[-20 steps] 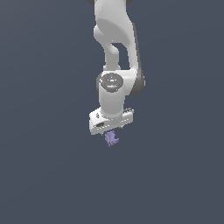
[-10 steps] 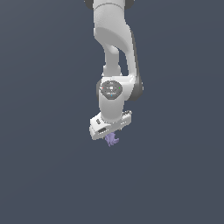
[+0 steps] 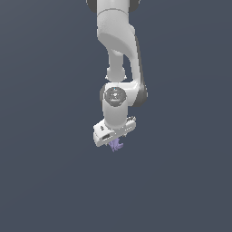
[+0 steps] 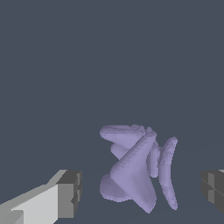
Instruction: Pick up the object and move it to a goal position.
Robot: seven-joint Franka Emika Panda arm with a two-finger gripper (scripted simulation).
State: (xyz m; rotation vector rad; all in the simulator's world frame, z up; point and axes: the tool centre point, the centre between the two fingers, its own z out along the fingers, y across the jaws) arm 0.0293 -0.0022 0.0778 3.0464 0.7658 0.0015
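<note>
The object (image 4: 135, 170) is a pale purple lumpy thing with several curved prongs. In the wrist view it lies between my two dark finger pads (image 4: 72, 192), with a gap on each side, so neither pad touches it. My white gripper (image 4: 142, 194) is open around it. In the exterior view the object (image 3: 117, 145) shows just under the gripper (image 3: 115, 140), partly hidden by the white hand; it is much smaller than the hand. The arm hangs from the top of that view, its wrist straight above the gripper.
A plain dark grey-blue surface (image 3: 50, 181) fills the background in both views. No other objects, containers or edges show.
The arm has come down a little and the hand has turned slightly. The purple object has stayed where it was, and the gripper now sits closer over it.
</note>
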